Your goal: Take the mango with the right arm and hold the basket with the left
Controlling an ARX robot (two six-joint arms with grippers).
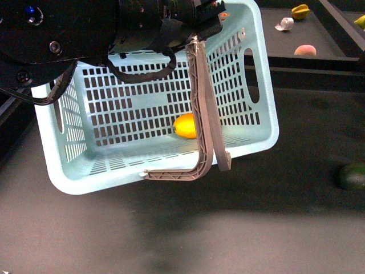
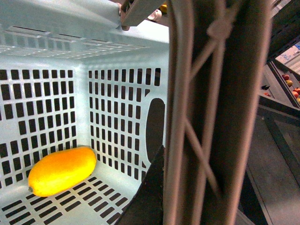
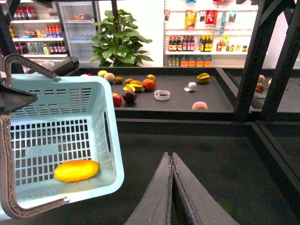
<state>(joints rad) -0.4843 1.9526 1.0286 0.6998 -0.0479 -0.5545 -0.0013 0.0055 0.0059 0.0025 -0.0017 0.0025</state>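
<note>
The light turquoise basket (image 1: 85, 177) hangs tilted above the dark table. My left gripper (image 1: 197, 37) is shut on one of its grey-brown swing handles (image 1: 205, 114). The yellow-orange mango (image 1: 185, 125) lies inside on the basket floor, against a slotted wall. In the left wrist view the handle (image 2: 211, 117) fills the middle, with the mango (image 2: 61, 171) low in the basket (image 2: 117, 108). From the right wrist I see my right gripper (image 3: 171, 157) shut and empty over the table, to the right of the basket (image 3: 110, 154) and the mango (image 3: 76, 170), apart from both.
A dark green fruit (image 1: 352, 176) lies on the table at the right. On the back shelf are a peach (image 1: 305, 50), a white roll (image 1: 284, 24) and a star fruit (image 1: 300, 10). Black frame posts (image 3: 248, 61) rise on the right.
</note>
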